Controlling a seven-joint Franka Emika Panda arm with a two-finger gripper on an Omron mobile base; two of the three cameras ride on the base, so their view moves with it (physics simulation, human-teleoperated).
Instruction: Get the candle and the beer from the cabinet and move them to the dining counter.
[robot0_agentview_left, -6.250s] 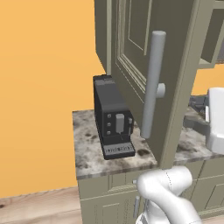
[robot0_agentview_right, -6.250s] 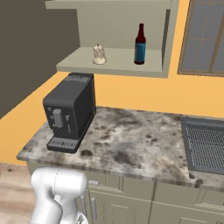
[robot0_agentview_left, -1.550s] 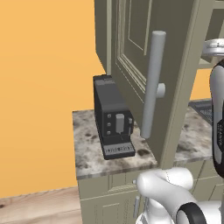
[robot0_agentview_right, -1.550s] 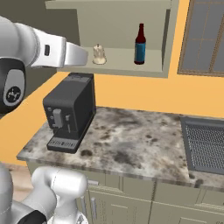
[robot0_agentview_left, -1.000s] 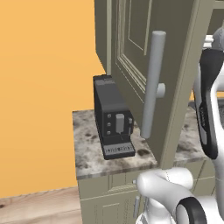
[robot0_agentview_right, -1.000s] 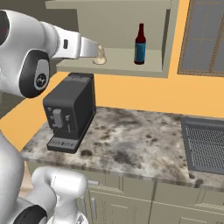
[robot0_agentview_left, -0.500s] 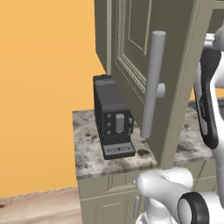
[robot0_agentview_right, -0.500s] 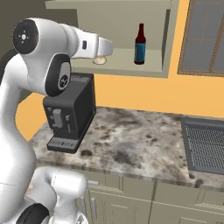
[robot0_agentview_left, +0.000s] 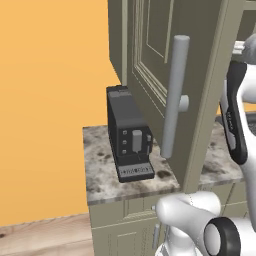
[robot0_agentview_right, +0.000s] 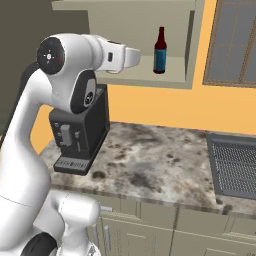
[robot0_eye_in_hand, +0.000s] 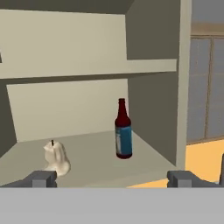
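Cream-white candle (robot0_eye_in_hand: 56, 158); dark brown bottle (robot0_eye_in_hand: 123, 130) with blue label; grey-green cabinet (robot0_eye_in_hand: 153, 65); black coffee machine (robot0_agentview_right: 80, 132); mottled grey-brown counter (robot0_agentview_right: 150, 165).

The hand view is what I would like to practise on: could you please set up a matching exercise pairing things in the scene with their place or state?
Things:
1. small dark brown bottle with a blue label
2. lumpy cream-white candle
3. two-finger gripper
4. black coffee machine

Places or states:
A. on the mottled marble counter, below the shelf
B. open, holding nothing
C. upright on the shelf, near the cabinet's side wall
D. low on the shelf, on the other side from that wall

Pairs: 1-C, 2-D, 3-B, 4-A
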